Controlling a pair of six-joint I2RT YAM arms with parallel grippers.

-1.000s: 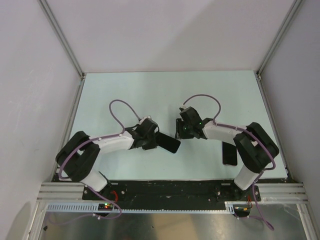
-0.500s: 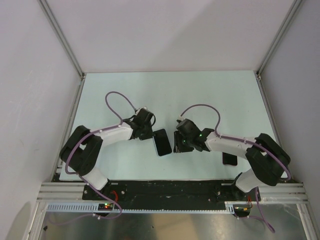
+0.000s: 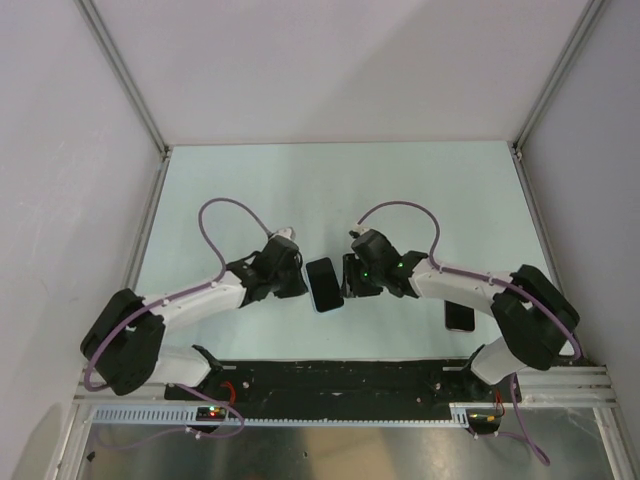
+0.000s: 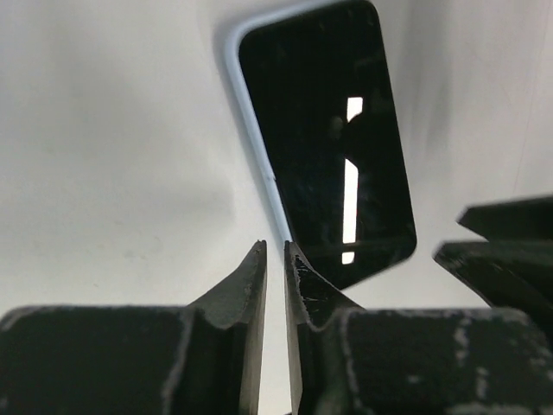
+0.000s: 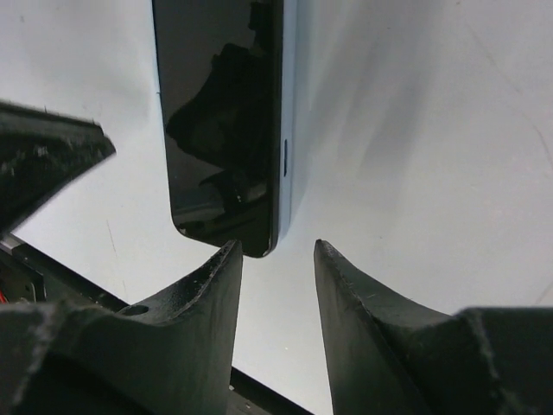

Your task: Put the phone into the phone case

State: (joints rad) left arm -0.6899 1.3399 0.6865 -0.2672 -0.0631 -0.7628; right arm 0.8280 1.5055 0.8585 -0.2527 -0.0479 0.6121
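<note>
The phone (image 3: 324, 284), a glossy black slab with a thin pale rim, lies flat on the table between my two grippers. It also shows in the left wrist view (image 4: 324, 147) and the right wrist view (image 5: 220, 121). My left gripper (image 3: 303, 283) is at its left long edge. Its jaws (image 4: 275, 245) are almost shut with nothing between them, and the phone's edge passes just beside the right fingertip. My right gripper (image 3: 347, 280) is at the phone's right side, open (image 5: 276, 245), with the phone's corner just ahead of its left finger. The phone case (image 3: 460, 318), a dark flat slab, lies at the right, partly under my right forearm.
The pale table (image 3: 330, 190) is bounded by white walls on three sides with metal posts at the far corners. A black base rail (image 3: 330, 378) runs along the near edge. Purple cables loop above both wrists.
The phone lay diagonally on the table beside my shut left gripper a second ago. The phone now lies straighter, and the left jaws are off it. My right gripper has moved left up to it.
</note>
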